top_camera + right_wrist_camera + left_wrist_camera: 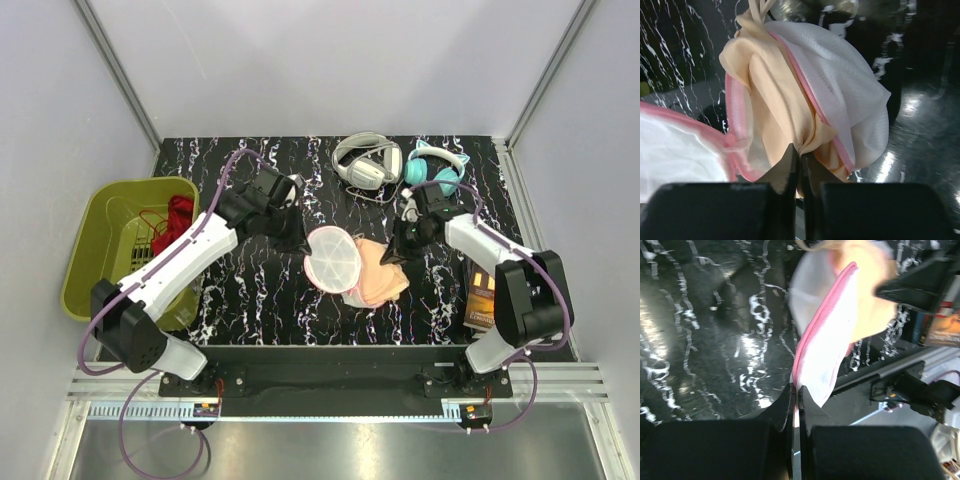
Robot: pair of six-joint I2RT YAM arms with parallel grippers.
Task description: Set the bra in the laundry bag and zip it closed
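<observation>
The white mesh laundry bag (333,257) with pink zipper trim lies open at the table's middle. The peach bra (377,281) lies partly inside it, spilling out to the right. My left gripper (299,240) is shut on the bag's pink rim (810,347) and holds that edge up. My right gripper (393,255) is shut on a fold of the bra (785,115), which sits between the bag's two zipper edges (805,85). The bag's white mesh (840,85) lies at the bra's left side.
An olive-green basket (105,245) with a dark red garment (178,212) stands at the left. White headphones (365,160) and teal headphones (435,165) lie at the back. An orange-and-dark box (481,300) sits by the right arm's base.
</observation>
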